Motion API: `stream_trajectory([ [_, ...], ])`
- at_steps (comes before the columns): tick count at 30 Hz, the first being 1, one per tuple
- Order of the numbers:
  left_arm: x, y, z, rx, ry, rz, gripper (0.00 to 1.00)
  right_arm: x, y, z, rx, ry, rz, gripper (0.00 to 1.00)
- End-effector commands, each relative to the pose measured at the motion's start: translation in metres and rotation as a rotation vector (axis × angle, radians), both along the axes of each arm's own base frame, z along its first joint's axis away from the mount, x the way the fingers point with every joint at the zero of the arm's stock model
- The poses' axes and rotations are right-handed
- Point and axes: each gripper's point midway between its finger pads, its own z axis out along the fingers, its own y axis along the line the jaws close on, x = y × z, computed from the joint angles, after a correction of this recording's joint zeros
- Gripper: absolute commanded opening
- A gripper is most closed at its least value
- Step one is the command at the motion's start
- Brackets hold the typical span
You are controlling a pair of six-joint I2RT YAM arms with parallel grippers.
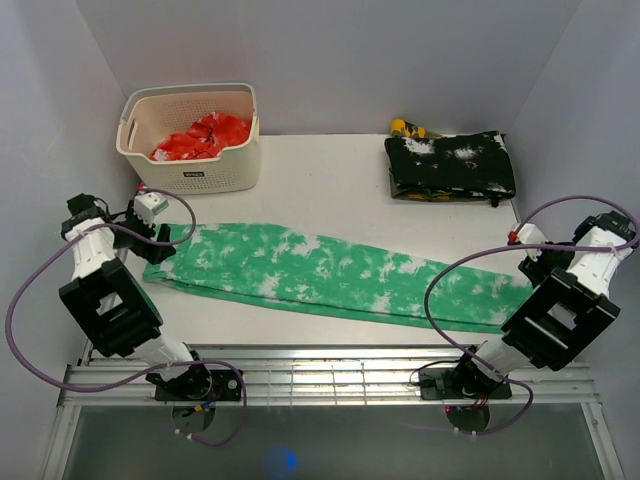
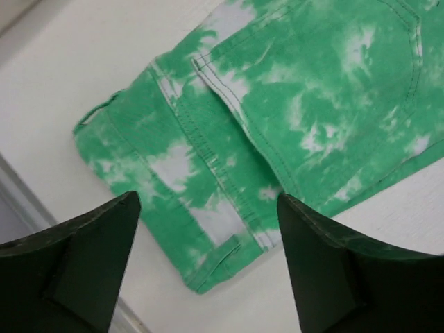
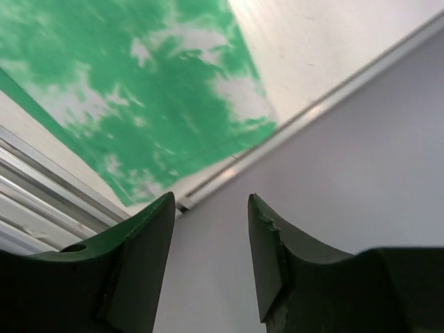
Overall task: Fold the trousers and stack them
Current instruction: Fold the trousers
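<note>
The trousers (image 1: 330, 270) lie flat across the table, bright green with white blotches, legs folded one on the other. The waist end is at the left and the leg ends at the right. My left gripper (image 1: 160, 232) hovers above the waist end, open and empty. In the left wrist view the waistband and a pocket of the trousers (image 2: 291, 104) show between and beyond the wide-apart fingers of the left gripper (image 2: 208, 198). My right gripper (image 1: 527, 260) hangs above the leg ends, by the table's right edge. In the right wrist view the right gripper (image 3: 211, 198) stands open with nothing in it, and the hem of the trousers (image 3: 139, 90) lies ahead.
A cream basket (image 1: 190, 92) holding red cloth (image 1: 205, 135) stands at the back left. A folded black, white-speckled garment (image 1: 450, 165) lies at the back right, a yellow object (image 1: 408, 128) behind it. A metal rail (image 1: 330, 370) runs along the near edge. Grey walls (image 3: 347, 139) enclose the table.
</note>
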Motion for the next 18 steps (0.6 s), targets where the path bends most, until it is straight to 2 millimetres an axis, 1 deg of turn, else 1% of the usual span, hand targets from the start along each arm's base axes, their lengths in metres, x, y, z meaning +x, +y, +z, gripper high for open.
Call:
stream_trajectory([
  [1, 0.000, -0.010, -0.033, -0.087, 0.126, 0.078, 0.88, -0.025, 0.031, -0.029, 0.139, 0.147, -0.116, 0.52],
  [2, -0.001, -0.012, -0.047, -0.078, 0.175, 0.084, 0.84, -0.024, 0.036, -0.034, 0.135, 0.156, -0.119, 0.49],
  [3, 0.002, -0.010, -0.055, -0.074, 0.197, 0.117, 0.76, -0.027, 0.039, -0.040, 0.121, 0.177, -0.130, 0.48],
  [4, -0.004, -0.011, -0.068, -0.072, 0.238, 0.133, 0.71, -0.025, 0.039, -0.046, 0.100, 0.174, -0.137, 0.47],
  [5, -0.008, -0.009, -0.079, -0.046, 0.277, 0.149, 0.67, -0.036, 0.049, -0.059, 0.088, 0.220, -0.145, 0.47],
  [6, -0.011, -0.007, -0.092, -0.040, 0.307, 0.161, 0.64, -0.040, 0.051, -0.066, 0.068, 0.233, -0.143, 0.47],
  [7, -0.022, -0.009, -0.105, -0.035, 0.352, 0.174, 0.56, -0.037, 0.050, -0.073, 0.028, 0.225, -0.128, 0.46],
  [8, -0.029, -0.006, -0.114, -0.014, 0.378, 0.185, 0.52, -0.055, 0.052, -0.088, -0.003, 0.278, -0.124, 0.43],
  [9, -0.037, 0.000, -0.122, 0.031, 0.405, 0.194, 0.48, -0.060, 0.050, -0.094, -0.026, 0.287, -0.113, 0.42],
  [10, -0.044, 0.000, -0.126, 0.055, 0.414, 0.173, 0.43, -0.065, 0.048, -0.100, -0.052, 0.296, -0.098, 0.40],
  [11, -0.055, -0.005, -0.133, 0.059, 0.437, 0.154, 0.43, -0.070, 0.043, -0.107, -0.094, 0.310, -0.072, 0.37],
  [12, -0.060, -0.010, -0.131, 0.048, 0.436, 0.130, 0.43, -0.069, 0.043, -0.106, -0.097, 0.306, -0.057, 0.35],
  [13, -0.058, -0.015, -0.119, 0.037, 0.398, 0.106, 0.48, -0.064, 0.045, -0.103, -0.088, 0.291, -0.043, 0.34],
  [14, -0.049, -0.017, -0.104, 0.030, 0.346, 0.067, 0.52, -0.058, 0.062, -0.098, -0.010, 0.271, -0.021, 0.34],
  [15, -0.050, -0.029, -0.090, -0.017, 0.339, 0.033, 0.57, -0.038, 0.062, -0.079, 0.003, 0.217, -0.025, 0.35],
  [16, -0.037, -0.043, -0.064, -0.077, 0.242, -0.011, 0.61, -0.023, 0.077, -0.067, 0.034, 0.190, 0.013, 0.36],
  [17, -0.029, -0.054, -0.048, -0.094, 0.194, -0.051, 0.67, -0.012, 0.089, -0.055, 0.067, 0.166, 0.028, 0.38],
  [18, -0.015, -0.059, -0.026, -0.097, 0.132, -0.069, 0.71, 0.011, 0.106, -0.029, 0.138, 0.099, 0.008, 0.39],
])
